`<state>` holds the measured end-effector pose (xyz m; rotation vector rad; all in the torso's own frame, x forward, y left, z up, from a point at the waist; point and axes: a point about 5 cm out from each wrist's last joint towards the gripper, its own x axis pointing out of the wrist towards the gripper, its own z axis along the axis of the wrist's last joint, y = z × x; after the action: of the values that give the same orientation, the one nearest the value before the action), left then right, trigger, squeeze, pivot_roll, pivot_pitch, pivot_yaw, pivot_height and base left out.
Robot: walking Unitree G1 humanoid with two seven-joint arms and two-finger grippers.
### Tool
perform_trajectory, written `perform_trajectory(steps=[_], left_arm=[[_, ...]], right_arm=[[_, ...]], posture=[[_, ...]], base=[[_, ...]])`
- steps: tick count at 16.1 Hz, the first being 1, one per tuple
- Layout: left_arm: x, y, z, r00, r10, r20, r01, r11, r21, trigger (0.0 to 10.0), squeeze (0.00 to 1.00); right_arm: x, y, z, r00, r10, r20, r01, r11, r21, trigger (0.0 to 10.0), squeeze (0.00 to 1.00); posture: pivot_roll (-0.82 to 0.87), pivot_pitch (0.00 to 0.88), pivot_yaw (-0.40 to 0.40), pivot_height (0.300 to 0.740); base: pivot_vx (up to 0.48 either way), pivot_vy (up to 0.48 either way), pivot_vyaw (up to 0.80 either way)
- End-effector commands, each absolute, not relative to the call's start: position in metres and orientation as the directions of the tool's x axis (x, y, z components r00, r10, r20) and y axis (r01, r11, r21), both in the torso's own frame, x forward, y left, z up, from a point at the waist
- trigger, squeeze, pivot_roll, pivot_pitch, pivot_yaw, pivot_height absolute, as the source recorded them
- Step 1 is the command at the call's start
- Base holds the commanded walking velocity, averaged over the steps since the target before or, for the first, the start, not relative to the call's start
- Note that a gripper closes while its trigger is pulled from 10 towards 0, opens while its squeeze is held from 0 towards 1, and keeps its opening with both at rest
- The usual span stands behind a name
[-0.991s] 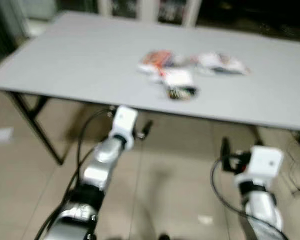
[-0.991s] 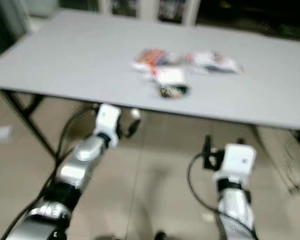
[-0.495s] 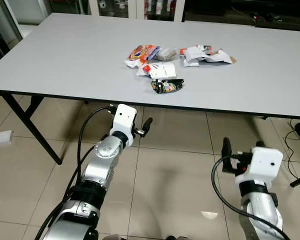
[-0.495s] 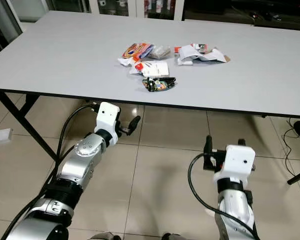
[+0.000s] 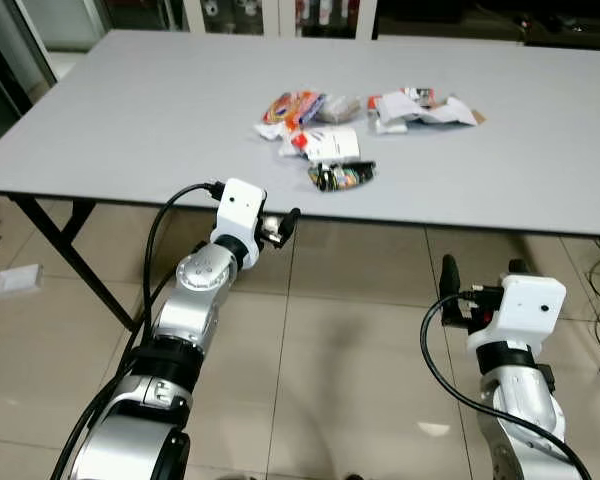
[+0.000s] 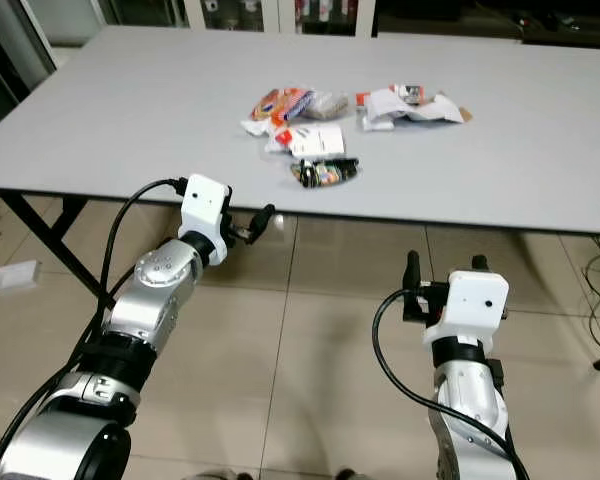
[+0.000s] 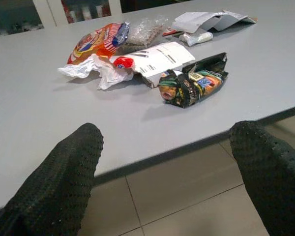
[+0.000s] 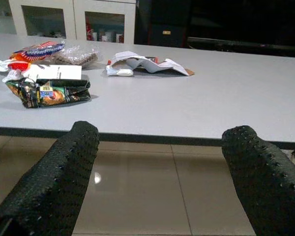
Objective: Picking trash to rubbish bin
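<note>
On grey table [image 5: 130,130], dark snack packet [image 7: 192,81] (print unreadable) beside white carton [image 7: 157,58]

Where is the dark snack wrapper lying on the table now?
In the left eye view the dark snack wrapper lies on the grey table, nearest its front edge, just in front of the white paper packet and ahead of the left gripper.

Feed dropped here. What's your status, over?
Left gripper open at table edge. Right gripper open, lower down. Wrappers untouched on table. Nothing in the way.
</note>
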<state>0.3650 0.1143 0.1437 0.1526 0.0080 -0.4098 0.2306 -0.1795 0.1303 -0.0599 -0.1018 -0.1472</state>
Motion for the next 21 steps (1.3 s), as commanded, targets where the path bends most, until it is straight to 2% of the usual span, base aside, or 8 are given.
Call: perform_trajectory(steps=[1,5,8,14,21], left_arm=[[0.368,0.113,0.151,0.911,-0.411,-0.027,0.41,0.899,0.151,10.0,0.0],[0.369,0.111,0.156,0.906,-0.424,-0.017,0.421,0.893,0.158,10.0,0.0],[0.37,0.112,0.156,0.912,-0.409,-0.028,0.409,0.9,0.15,10.0,0.0],[0.375,0.113,0.158,0.936,-0.353,-0.023,0.353,0.928,0.12,10.0,0.0],[0.378,0.114,0.159,0.924,-0.378,-0.048,0.381,0.914,0.137,10.0,0.0]], right_arm=[[0.23,-0.178,0.127,0.985,-0.148,0.092,0.153,0.987,-0.054,10.0,0.0],[0.232,-0.179,0.129,0.982,-0.156,0.106,0.161,0.986,-0.046,10.0,0.0],[0.231,-0.18,0.128,0.982,-0.159,0.104,0.164,0.985,-0.046,10.0,0.0],[0.23,-0.178,0.127,0.983,-0.152,0.103,0.157,0.986,-0.047,10.0,0.0],[0.23,-0.176,0.134,0.979,-0.159,0.127,0.169,0.983,-0.066,10.0,0.0]], posture=[[0.14,0.116,0.035,0.74],[0.14,0.113,0.042,0.74],[0.14,0.115,0.041,0.74],[0.14,0.113,0.031,0.74],[0.13,0.12,0.033,0.74]], base=[[0.439,0.0,0.0],[0.434,0.0,0.0],[0.376,0.274,0.0],[0.0,0.0,0.0],[0.0,0.426,0.0]])
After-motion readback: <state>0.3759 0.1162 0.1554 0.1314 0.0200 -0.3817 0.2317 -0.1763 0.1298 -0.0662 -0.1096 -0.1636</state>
